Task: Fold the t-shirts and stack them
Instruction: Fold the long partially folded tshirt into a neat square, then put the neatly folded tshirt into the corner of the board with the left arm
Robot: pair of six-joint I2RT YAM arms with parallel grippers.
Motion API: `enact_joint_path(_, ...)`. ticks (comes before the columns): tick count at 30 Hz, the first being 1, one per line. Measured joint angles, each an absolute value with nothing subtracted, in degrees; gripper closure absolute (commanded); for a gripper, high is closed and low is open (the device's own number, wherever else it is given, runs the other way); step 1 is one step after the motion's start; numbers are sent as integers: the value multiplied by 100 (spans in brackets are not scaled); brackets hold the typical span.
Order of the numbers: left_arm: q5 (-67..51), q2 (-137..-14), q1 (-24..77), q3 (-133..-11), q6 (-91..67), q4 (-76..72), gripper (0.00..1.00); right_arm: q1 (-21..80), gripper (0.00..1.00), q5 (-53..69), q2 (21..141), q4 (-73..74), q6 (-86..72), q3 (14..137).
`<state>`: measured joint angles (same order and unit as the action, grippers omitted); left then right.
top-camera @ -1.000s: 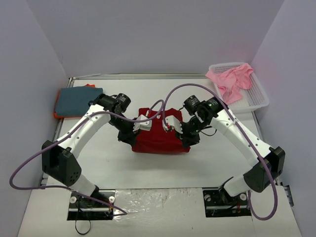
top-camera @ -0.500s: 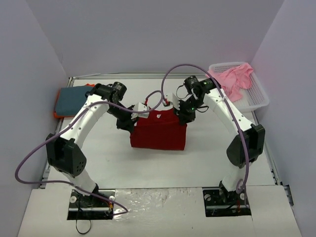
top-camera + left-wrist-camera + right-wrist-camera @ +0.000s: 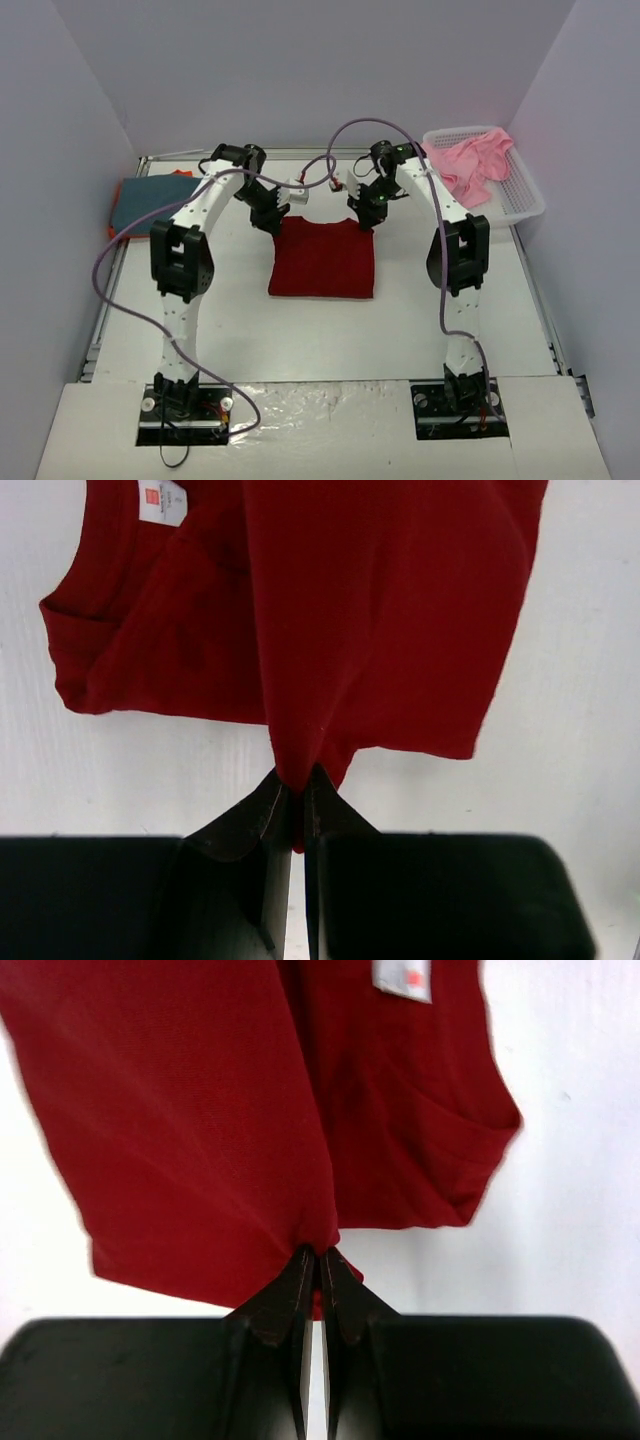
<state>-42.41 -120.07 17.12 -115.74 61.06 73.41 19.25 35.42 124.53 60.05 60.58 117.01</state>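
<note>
Within the last second both arms had carried the dark red t-shirt (image 3: 323, 258) from mid-counter toward the far edge, drawing it flat and square. The left gripper (image 3: 297, 798) and right gripper (image 3: 318, 1265) each stayed pinched on a far hem corner. The fold looked nearly set, release likely next. The teal-blue t-shirt (image 3: 152, 203) lay stacked at the far left corner, the light pink t-shirt (image 3: 468, 162) in the basket (image 3: 520, 200) at the far right.
</note>
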Motion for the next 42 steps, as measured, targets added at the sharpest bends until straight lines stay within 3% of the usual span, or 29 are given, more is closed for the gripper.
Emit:
enact_joint_path(5,-4276,-13546,1577,-13159,6200,7443,95,1538,99,3562,13703,5972,6095,12877)
enact_joint_path(6,-4274,-13823,1559,-13439,6206,7448,79,1476,85,3566,13959,5948,6093,13096)
enact_joint_path(9,-4180,-14376,1527,-13837,6191,7404,75,1374,65,3531,14494,5850,6053,13423)
enact_joint_path(10,-4108,-14481,1520,-13837,6163,7424,63,1334,51,3520,14615,5811,6027,13439)
enact_joint_path(11,-4071,-14527,1514,-13830,6154,7437,52,1302,45,3500,14704,5795,5986,13439)
enact_joint_path(12,-4029,-14543,1509,-13810,6099,7430,45,1273,45,3627,14713,5839,5951,13476)
enact_joint_path(13,-3972,-14545,1507,-13780,6058,7424,20,1271,44,3579,14696,5787,5913,13524)
enact_joint_path(15,-3887,-14503,1507,-13764,5931,7369,5,1273,44,3601,14678,5557,5774,13566)
enact_joint_path(21,-3452,-13336,1509,-12645,5262,6569,6,1369,43,3483,14053,4869,5231,12884)
enact_joint_path(26,-2550,-11006,1507,-10639,3911,4770,6,1820,39,1907,12221,3645,4633,11365)
enact_joint_path(29,-2145,-9915,1503,-9832,3107,3865,6,2259,14,427,11102,2628,4346,10379)
enact_joint_path(30,-2049,-9675,1500,-9633,2851,3651,6,2403,0,-58,10853,2316,4274,10119)
enact_joint_path(36,-1520,-9472,1483,-8547,1874,2742,6,2495,0,-1708,10562,1057,3717,9153)
enact_joint_path(42,-1114,-9902,1319,-8027,1380,2574,6,2910,0,-3347,10252,-1225,4399,6766)
